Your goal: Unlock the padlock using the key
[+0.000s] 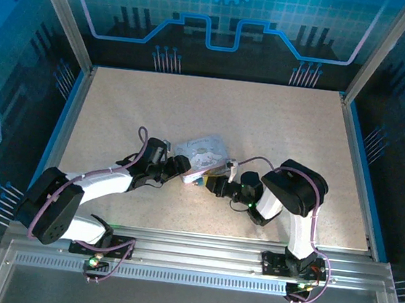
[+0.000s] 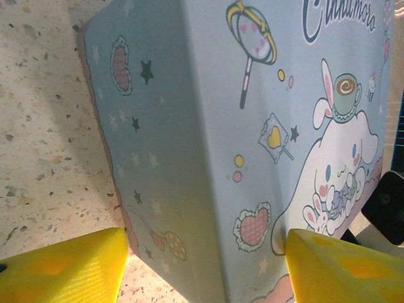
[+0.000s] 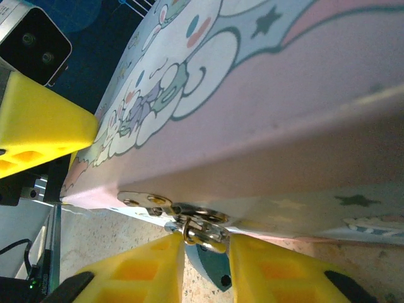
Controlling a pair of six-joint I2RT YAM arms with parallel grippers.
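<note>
The pale lavender cartoon-printed tin box (image 1: 201, 153) lies mid-table between both arms. My left gripper (image 1: 180, 166) clamps one corner of this tin (image 2: 208, 126), a yellow finger (image 2: 69, 268) on each side. On the tin's front edge a metal hasp (image 3: 144, 202) carries the small shiny padlock (image 3: 203, 231). My right gripper (image 3: 205, 245) is part open at that padlock, its fingers (image 3: 142, 274) not closed on it. A flat dark blue-grey tab with a hole (image 3: 218, 274) pokes out under the lock; it looks like the key's head, its blade hidden.
The speckled beige table (image 1: 285, 132) is bare to the back and to the right of the tin. Blue rails and glass walls (image 1: 76, 100) run along its sides. The left gripper's yellow finger (image 3: 38, 126) and black camera housing (image 3: 35, 41) sit close to the right gripper's work area.
</note>
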